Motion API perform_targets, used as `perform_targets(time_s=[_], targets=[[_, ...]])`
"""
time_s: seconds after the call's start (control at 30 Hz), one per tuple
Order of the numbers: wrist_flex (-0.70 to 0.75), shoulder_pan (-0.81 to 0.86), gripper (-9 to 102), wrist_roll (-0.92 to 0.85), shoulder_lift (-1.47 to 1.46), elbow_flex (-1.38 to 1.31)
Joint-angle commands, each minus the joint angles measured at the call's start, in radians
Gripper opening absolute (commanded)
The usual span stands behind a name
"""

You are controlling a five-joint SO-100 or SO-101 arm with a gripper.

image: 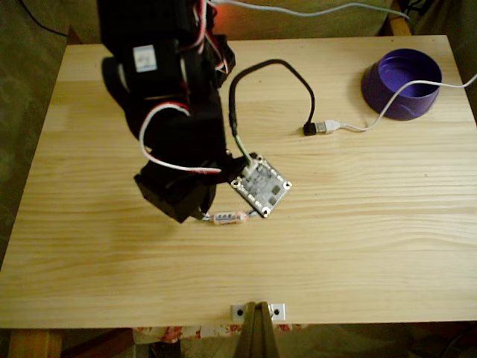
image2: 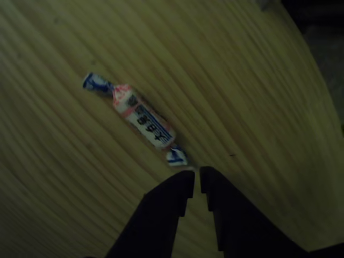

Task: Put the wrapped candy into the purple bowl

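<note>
Hovering just beside the wrapped candy (image2: 143,118) mid-desk, gripper (image2: 196,180) jaws nearly together; light, crinkly, slippery — pinch its middle.

A small square white circuit board (image: 261,187) and black cable (image: 270,68) block the wooden table (image: 373,246) at one o'clock; elsewhere is mostly bare.

The table (image: 358,224) is showing pale, matt wood with fine straight grain. The purple bowl (image: 402,83), at two o'clock in the fixed view, is looking like smooth, faintly glossy plastic. The wrapped candy (image2: 141,119) is wearing shiny printed film. The gripper (image2: 196,178) is appearing matt black plastic.
</note>
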Motion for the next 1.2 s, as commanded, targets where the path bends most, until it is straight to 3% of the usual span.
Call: perform_targets(time_s=[0.0, 0.2, 0.47, 1.17], targets=[[0.012, -0.005, 0, -0.104, 0.002, -0.097], [0.049, -0.051, 5, -0.167, -0.035, -0.12], [0.063, -0.103, 21, -0.127, -0.115, -0.181], [0.067, -0.077, 24, -0.193, -0.25, -0.253]])
